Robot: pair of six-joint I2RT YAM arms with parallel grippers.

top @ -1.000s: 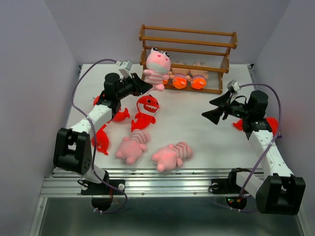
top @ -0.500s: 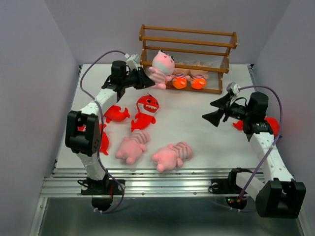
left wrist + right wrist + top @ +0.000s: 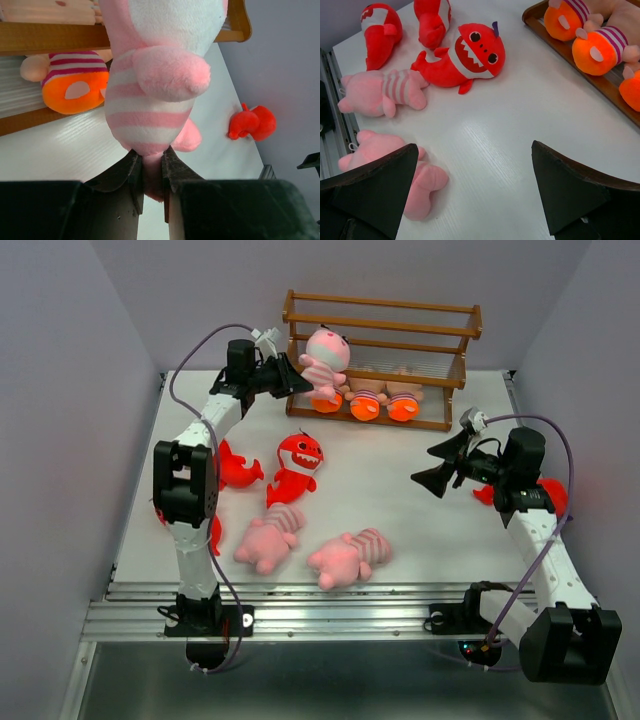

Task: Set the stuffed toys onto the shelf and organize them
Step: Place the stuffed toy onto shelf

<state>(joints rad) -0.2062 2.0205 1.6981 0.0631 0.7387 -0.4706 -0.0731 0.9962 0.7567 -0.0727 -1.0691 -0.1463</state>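
Since a second ago the left arm has swung further toward the far edge of the counter (image 3: 420, 520), with the pink striped toy (image 3: 325, 355) still off the surface and hanging at the left end of the shelf (image 3: 380, 308), head about level with the middle tier. The left claw (image 3: 151, 160) is pinching it by its bottom end. The right arm hasn't budged, and the right claw (image 3: 425, 465) is spread wide over the right side of the counter, holding nothing.

The held toy hangs right in front of the leftmost orange-footed doll (image 3: 70, 87) on the bottom tier and mostly hides it from above.

Count:
- pink striped ones: three, the held one plus two lying near the front edge (image 3: 268, 540) (image 3: 345, 558)
- red sharks: four, one mid-counter (image 3: 297, 465), two by the left edge (image 3: 432, 20) (image 3: 380, 30), one by the right edge (image 3: 252, 124)
- orange-footed dolls: three, all side by side on the bottom tier
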